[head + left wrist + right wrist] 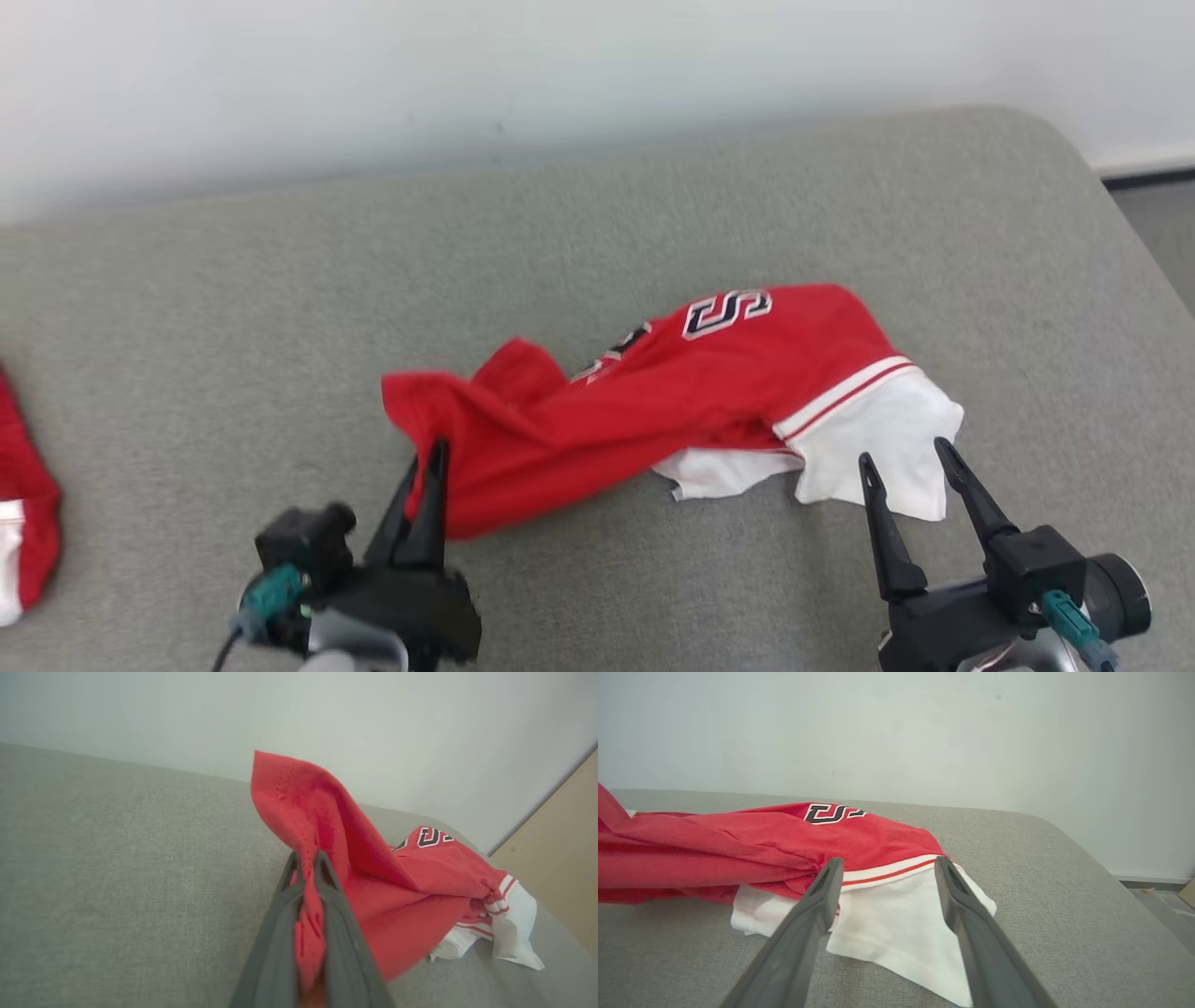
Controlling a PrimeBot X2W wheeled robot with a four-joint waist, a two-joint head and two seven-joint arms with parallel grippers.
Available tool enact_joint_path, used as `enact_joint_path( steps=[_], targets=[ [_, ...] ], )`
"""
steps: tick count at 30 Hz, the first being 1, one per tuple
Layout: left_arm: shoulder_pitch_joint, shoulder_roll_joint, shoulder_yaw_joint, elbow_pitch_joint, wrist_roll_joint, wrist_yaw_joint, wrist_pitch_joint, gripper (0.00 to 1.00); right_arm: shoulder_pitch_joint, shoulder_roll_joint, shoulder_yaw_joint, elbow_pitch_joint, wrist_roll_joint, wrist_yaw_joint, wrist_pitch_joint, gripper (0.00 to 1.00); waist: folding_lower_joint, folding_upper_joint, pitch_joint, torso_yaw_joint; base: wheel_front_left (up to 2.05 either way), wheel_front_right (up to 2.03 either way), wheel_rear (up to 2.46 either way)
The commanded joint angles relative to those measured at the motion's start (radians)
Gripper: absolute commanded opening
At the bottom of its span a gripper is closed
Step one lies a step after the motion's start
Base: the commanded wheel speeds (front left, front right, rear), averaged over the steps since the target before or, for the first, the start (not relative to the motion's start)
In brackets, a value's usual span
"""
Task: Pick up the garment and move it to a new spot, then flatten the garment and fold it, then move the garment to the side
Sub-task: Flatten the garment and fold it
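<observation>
The garment (672, 392) is a red jersey with dark lettering and white sleeves, crumpled across the middle of a grey cushion. My left gripper (427, 457) is shut on its red left end, and the left wrist view shows the red cloth (317, 826) pinched between the fingers and rising above them. My right gripper (906, 453) stands open at the white sleeve (887, 439). In the right wrist view its two fingers (822, 891) straddle the white cloth (896, 924) just above it.
The grey cushion (653, 205) runs back to a white wall (467, 65). A second red and white cloth (23, 504) lies at the far left edge. Floor (1158, 224) shows past the cushion's right end.
</observation>
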State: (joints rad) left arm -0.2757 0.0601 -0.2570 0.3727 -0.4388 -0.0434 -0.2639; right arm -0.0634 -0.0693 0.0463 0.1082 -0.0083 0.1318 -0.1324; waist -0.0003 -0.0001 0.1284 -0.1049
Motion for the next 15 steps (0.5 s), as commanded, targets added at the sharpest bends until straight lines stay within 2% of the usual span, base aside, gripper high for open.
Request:
enact_joint_path(
  steps=[1,5,6,7,11,15],
  targets=[
    [0.027,0.006,-0.004,-0.005,0.008,0.000,-0.001,0.00,0.017,-0.002,-0.007,0.003,0.008,-0.002,0.000,1.00,0.0003,0.0001,-0.081,0.060,0.00,0.00,0.00],
    [0.106,0.013,-0.022,0.016,0.012,-0.008,-0.001,0.00,0.039,0.005,-0.014,0.011,0.018,-0.002,0.000,1.00,0.0003,0.0001,-0.111,0.068,0.00,0.00,0.00],
    [0.120,0.013,-0.024,0.025,0.006,-0.011,0.000,0.40,0.043,0.007,-0.014,0.013,0.019,-0.002,0.001,1.00,0.0003,0.0001,-0.116,0.068,0.00,0.00,0.00],
    [0.131,0.018,-0.027,0.032,0.005,-0.016,0.000,1.00,0.047,0.009,-0.013,0.015,0.021,-0.002,0.000,1.00,0.0003,0.0001,-0.121,0.067,0.00,0.00,0.00],
    [0.164,0.033,-0.014,0.052,-0.010,-0.007,0.007,1.00,0.054,0.013,-0.013,0.014,0.026,-0.002,-0.005,1.00,0.0003,0.0001,-0.132,0.066,0.00,0.00,0.00],
    [0.187,0.069,0.015,0.013,-0.025,0.021,0.041,1.00,0.063,0.016,-0.018,0.014,0.029,-0.002,-0.008,1.00,0.0003,0.0001,-0.138,0.065,0.00,0.00,0.00]
  ],
)
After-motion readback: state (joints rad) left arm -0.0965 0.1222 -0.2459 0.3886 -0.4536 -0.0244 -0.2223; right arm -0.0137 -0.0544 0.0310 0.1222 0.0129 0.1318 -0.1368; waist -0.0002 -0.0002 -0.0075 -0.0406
